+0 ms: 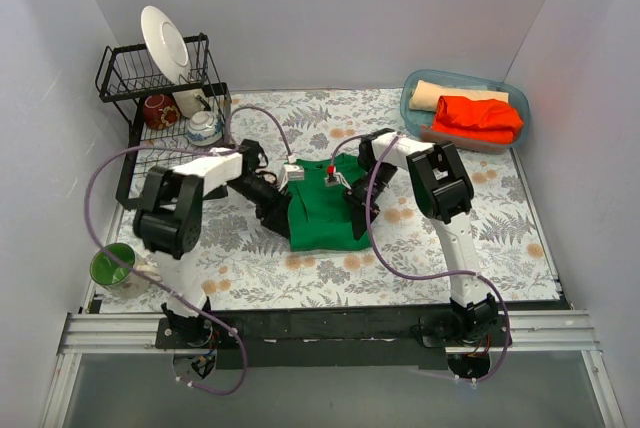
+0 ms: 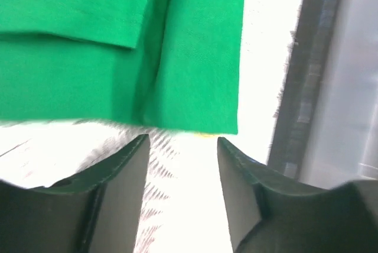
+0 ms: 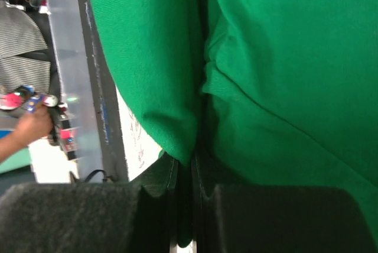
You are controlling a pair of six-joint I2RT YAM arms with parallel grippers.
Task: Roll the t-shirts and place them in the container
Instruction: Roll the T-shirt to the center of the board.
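Step in hand: You are at the start of the roll on the green t-shirt (image 1: 325,216). This is a judgement from the grips, as no rolled turn shows yet.
Green t-shirt: It lies folded into a flat panel at mid table, between the two arms.
Left gripper (image 2: 183,143): The jaws stand apart with nothing between them. The fingertips sit just short of the shirt's edge, over bare tablecloth.
Right gripper (image 3: 184,167): The jaws are clenched on a pinched fold of the green cloth, at the near end of the shirt.
Other shirts: The orange-red t-shirt (image 1: 478,118) and the tan t-shirt (image 1: 440,95) lie bundled in the bin (image 1: 410,100) at the far right corner.
Next move: Bring the left fingers onto the edge beside them and close on it, level with the right grip. You then need both grips to turn the near edge over together toward the far side.
Caution: With one corner held, the cloth is likely to skew. Keep both grips in line.
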